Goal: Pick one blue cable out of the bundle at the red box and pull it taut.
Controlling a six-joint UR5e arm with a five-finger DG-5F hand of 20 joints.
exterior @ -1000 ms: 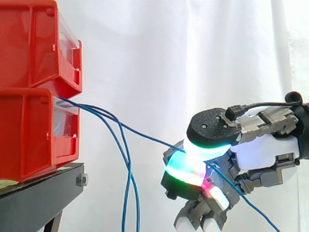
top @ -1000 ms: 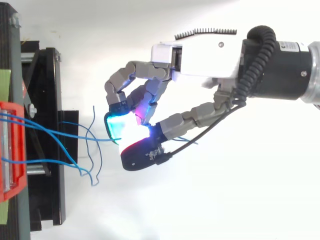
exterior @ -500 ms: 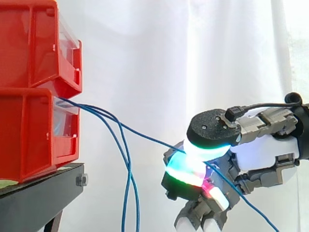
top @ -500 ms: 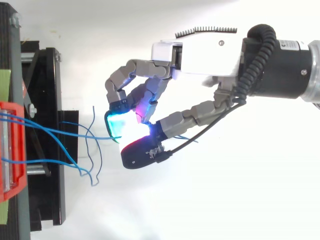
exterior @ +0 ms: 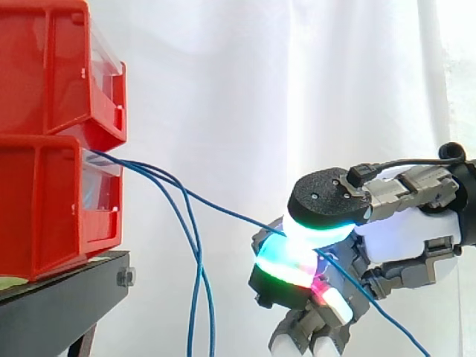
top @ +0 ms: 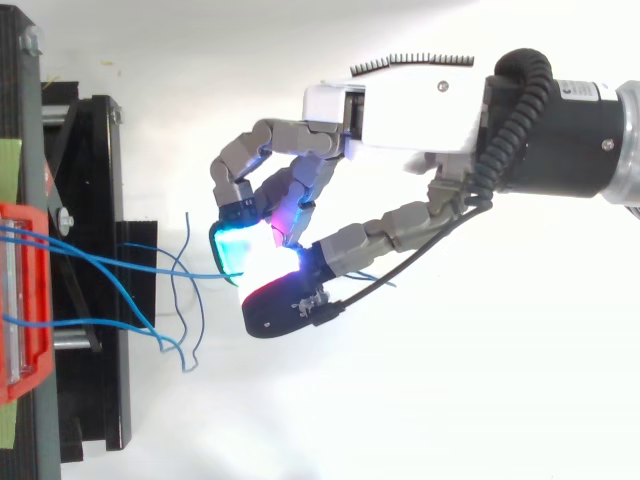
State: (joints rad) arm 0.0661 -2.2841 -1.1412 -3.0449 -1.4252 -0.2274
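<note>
Several thin blue cables come out of the lower red bin (exterior: 52, 201) at the left. One blue cable (exterior: 216, 210) runs in a nearly straight line from the bin's front down to my hand (exterior: 394, 230), which is shut on it between the thumb and the glowing fingertips (exterior: 294, 260). Its free end trails off behind the hand toward the lower right. The other blue cables (exterior: 195, 282) hang slack beside the stand. From above, the held cable (top: 150, 272) reaches the hand (top: 400, 110) from the bin (top: 20, 300).
A second red bin (exterior: 59, 67) is stacked on the lower one, both on a black stand (exterior: 67, 297). A white curtain (exterior: 282, 89) hangs behind. The arm comes in from the right.
</note>
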